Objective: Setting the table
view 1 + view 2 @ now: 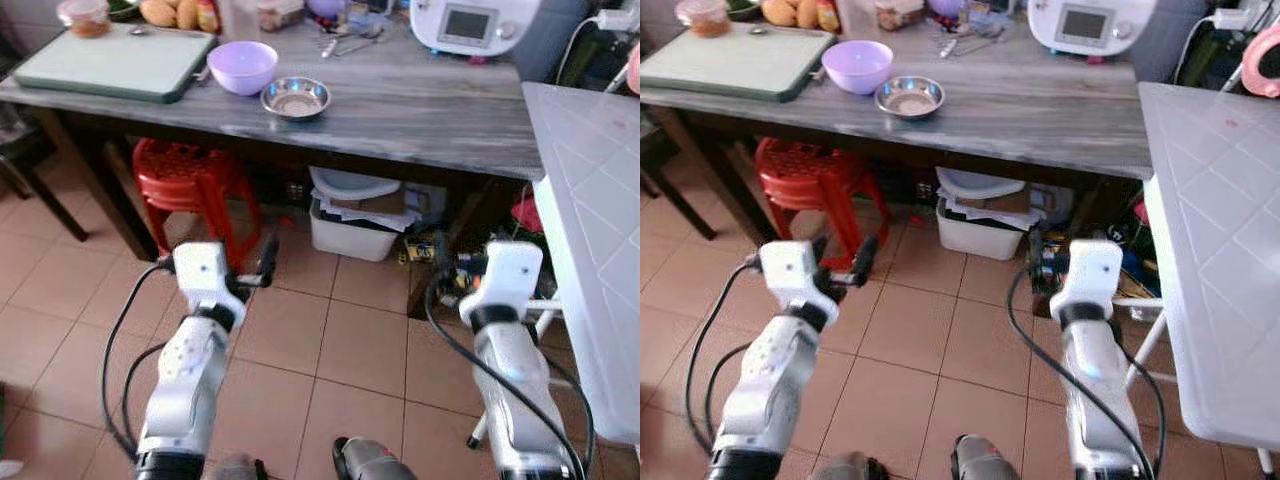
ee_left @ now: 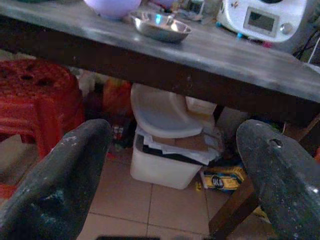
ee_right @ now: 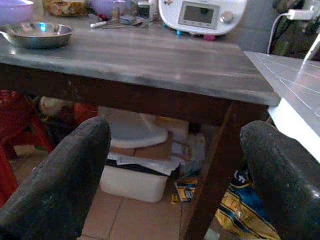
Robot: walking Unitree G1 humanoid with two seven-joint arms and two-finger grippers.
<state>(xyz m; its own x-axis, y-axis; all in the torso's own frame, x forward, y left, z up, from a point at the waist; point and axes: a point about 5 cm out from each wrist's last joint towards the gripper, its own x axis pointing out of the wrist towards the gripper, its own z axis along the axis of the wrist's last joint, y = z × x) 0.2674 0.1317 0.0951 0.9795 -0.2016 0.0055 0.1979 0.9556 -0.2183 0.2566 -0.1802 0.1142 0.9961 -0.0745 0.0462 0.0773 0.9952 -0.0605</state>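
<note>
While both my left end effector (image 1: 262, 262) and right end effector (image 1: 442, 262) hang wide open and empty in front of the table (image 1: 420, 110), the steel bowl (image 1: 296, 97) sits near its front edge, close beside the purple bowl (image 1: 241, 66). I judge the steel one light, stiff and slippery, best pinched at its rim. Both bowls look empty.

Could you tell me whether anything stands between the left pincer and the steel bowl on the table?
Nothing visible blocks it. The left pincer is open, in front of the table's front edge; the steel bowl sits near that edge, the purple bowl beside it.
</note>
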